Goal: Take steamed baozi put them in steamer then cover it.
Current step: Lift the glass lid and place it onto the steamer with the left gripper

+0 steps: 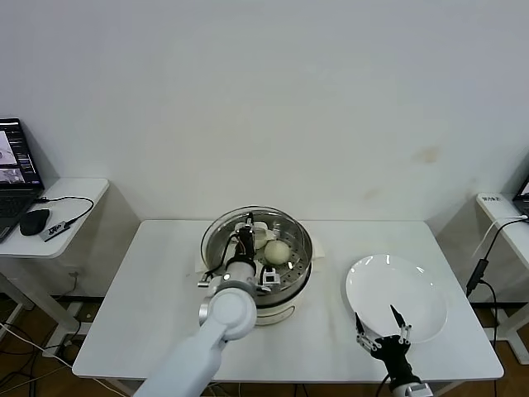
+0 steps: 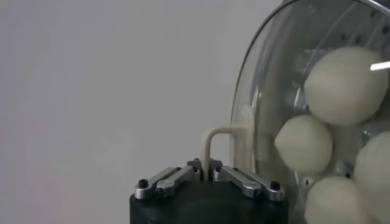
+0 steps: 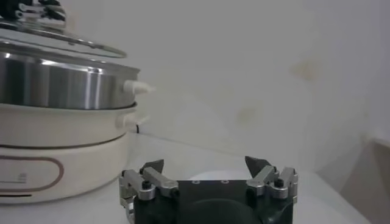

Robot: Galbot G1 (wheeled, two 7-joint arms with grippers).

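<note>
The steamer (image 1: 291,225) stands on its white pot base (image 1: 277,310) at the table's centre. The clear glass cover (image 1: 216,236) lies over it, slightly tilted. My left gripper (image 1: 246,234) is above it, shut on the cover's cream handle (image 2: 210,141). Cream-white baozi (image 1: 277,251) lie inside and show through the glass in the left wrist view (image 2: 344,85). My right gripper (image 1: 382,329) is open and empty, low by the near rim of the white plate (image 1: 401,289). The right wrist view shows the steamer (image 3: 55,85) with the cover (image 3: 67,44) on top.
The white plate sits on the table's right half, with nothing on it. A side table at the left holds a laptop (image 1: 16,169) and a mouse (image 1: 33,222). Another side table (image 1: 500,207) with cables stands at the right.
</note>
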